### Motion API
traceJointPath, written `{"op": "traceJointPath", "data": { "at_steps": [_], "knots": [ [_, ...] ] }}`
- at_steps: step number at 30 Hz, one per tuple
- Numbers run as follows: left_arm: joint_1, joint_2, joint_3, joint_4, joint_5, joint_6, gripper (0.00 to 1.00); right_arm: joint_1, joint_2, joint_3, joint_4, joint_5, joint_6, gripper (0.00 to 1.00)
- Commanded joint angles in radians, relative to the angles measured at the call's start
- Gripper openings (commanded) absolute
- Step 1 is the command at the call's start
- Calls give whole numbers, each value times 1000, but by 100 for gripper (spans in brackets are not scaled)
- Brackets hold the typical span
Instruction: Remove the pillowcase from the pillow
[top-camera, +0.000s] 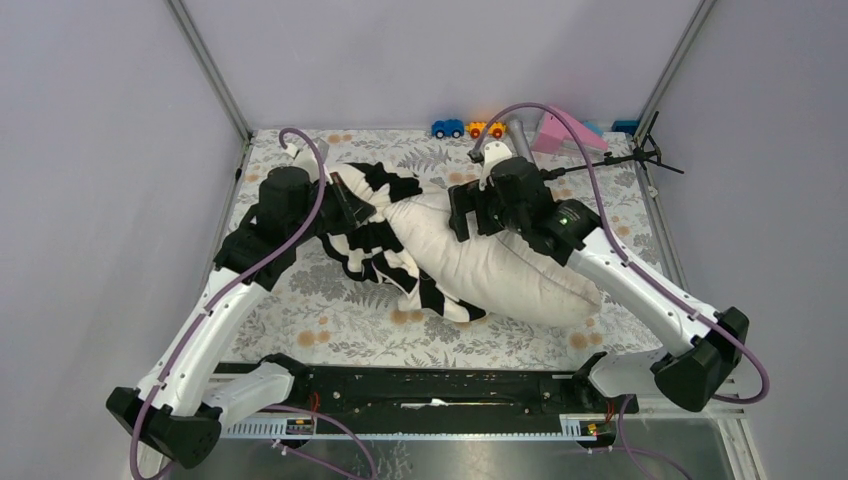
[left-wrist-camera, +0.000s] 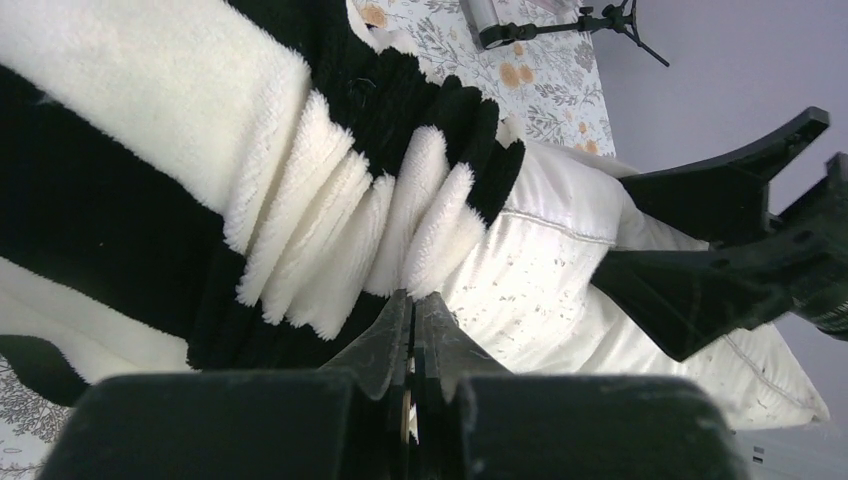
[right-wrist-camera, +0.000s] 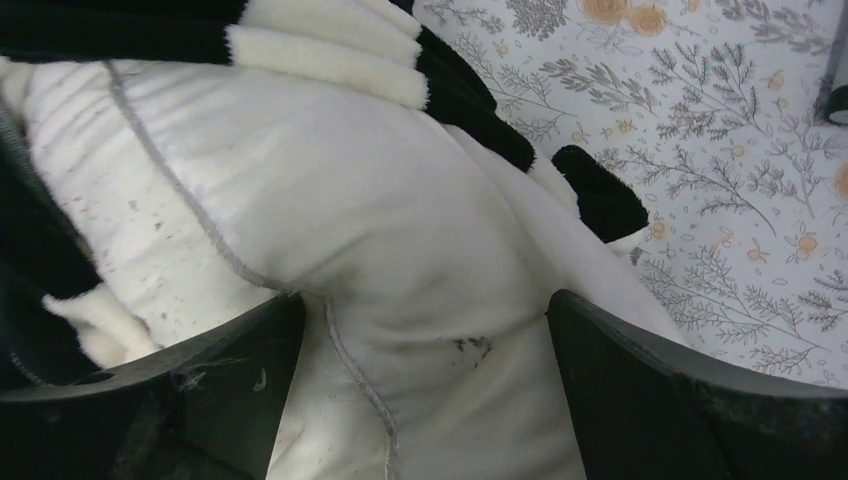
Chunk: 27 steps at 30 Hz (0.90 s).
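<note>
Left end effector (left-wrist-camera: 412, 300) clamps bunched pillowcase (left-wrist-camera: 150, 120); pillow (left-wrist-camera: 560, 270) mostly bare.

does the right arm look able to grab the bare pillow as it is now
Probably yes: the right gripper is open, straddling an uncovered bulge of the pillow. The pillowcase is bunched aside toward the left gripper, which is shut on it.

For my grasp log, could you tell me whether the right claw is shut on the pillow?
No, the right claw stands wide open, its jaws spread to either side of the pillow.
</note>
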<state>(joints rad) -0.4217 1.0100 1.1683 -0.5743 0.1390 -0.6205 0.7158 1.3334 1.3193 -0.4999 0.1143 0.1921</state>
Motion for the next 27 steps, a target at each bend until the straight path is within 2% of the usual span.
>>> {"op": "traceJointPath", "data": {
  "at_steps": [1,8,14,21,24,27],
  "knots": [
    [15,12,23,64,5,28,0,8,-103,29,-39,-33,-69,99],
    [15,32,-6,95,-16,34,0,197,-133,112,-103,97,-163,99],
    [15,26,4,97,-29,38,0,343,-47,124,-170,186,-235,99],
    [17,6,13,86,-92,33,0,362,169,97,-283,437,-202,99],
    [15,-11,4,80,-133,29,0,306,205,104,-226,420,-153,99],
    [15,-39,-20,81,-167,25,2,208,188,99,-96,291,-108,74]
  ]
}}
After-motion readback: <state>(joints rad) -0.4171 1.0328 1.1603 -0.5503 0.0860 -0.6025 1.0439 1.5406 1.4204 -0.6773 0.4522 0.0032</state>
